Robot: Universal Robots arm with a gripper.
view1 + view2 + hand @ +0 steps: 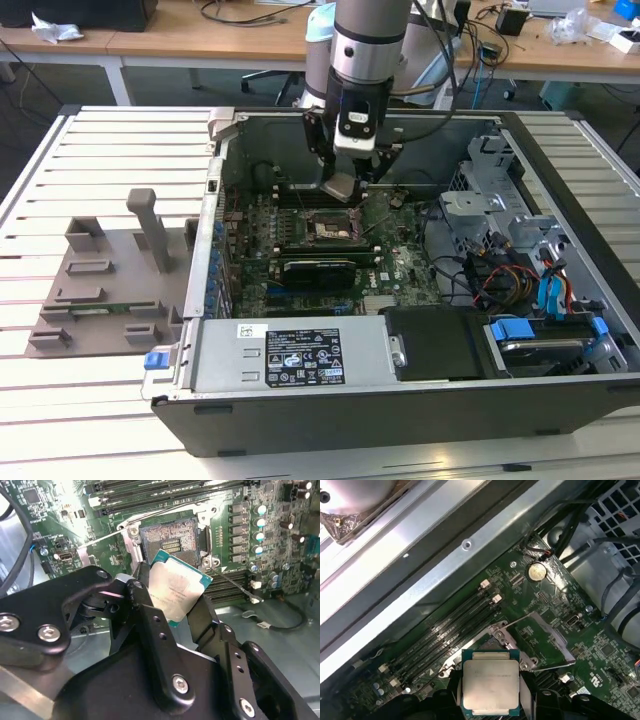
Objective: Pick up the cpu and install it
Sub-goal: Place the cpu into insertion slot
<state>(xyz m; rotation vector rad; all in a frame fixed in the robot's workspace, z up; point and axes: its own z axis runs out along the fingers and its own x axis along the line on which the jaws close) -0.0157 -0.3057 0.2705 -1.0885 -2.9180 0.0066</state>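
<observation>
Silvery-grey, flat square cpu [175, 592] with a thin blue-green rim sat clamped in the black metal gripper [172, 602] as I watched from the remote console. Its two fingers [145, 605] were drawn in narrow against opposite edges of the chip. In the second wrist view the cpu was tilted, its metal lid facing the camera and one corner reaching over the edge of the open square socket [167, 540]. The socket's bare contact field was in plain sight, and a thin wire latch lever [230, 582] stood out beside it.

In the exterior view the grey robot arm [365, 50] reached down into an open black computer case [400, 420] lying on its side on a white slatted table [100, 140]. There the cpu [340, 187] hung in the air, apart from the green motherboard [400, 270] and not seated in the socket [328, 228].

In the first wrist view, long black memory slots [445, 630] ran beside the socket, and the hinged metal socket frame [540, 635] stood swung open. A round silver coin battery [536, 571] sat farther off on the board. On the exterior view's left, a grey moulded fixture tray [100, 245] rested on the table just beside the case.
</observation>
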